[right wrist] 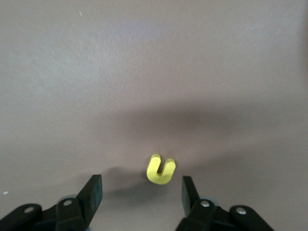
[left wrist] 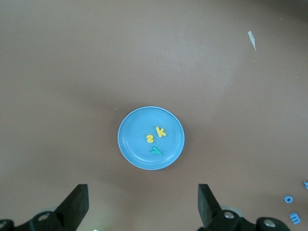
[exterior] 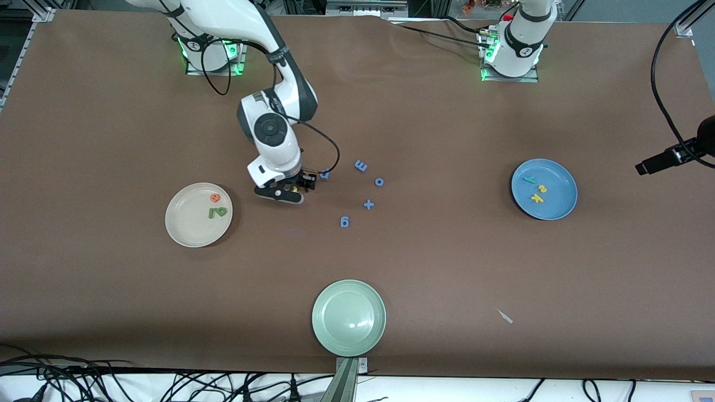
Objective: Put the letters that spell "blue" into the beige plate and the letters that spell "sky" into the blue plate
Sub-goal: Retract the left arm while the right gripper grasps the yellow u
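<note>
Toward the right arm's end of the table, just beside the beige plate point(exterior: 199, 214), the right gripper point(exterior: 286, 190) stands with fingers apart around the yellow u point(right wrist: 160, 170), a light, soft foam letter best pinched across its two legs, while the left gripper point(left wrist: 142, 204) waits wide open above the blue plate point(exterior: 543, 189); no writing is readable.

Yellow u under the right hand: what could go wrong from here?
1. The right hand is open around the yellow u, not gripping. The letter is small and sits off-centre between the fingers, so closing could nudge it away.
2. All-blue letters lie close by on the table and could get bumped.
3. The beige plate already holds the e, l and b, so dropping the u in could scatter them.
</note>
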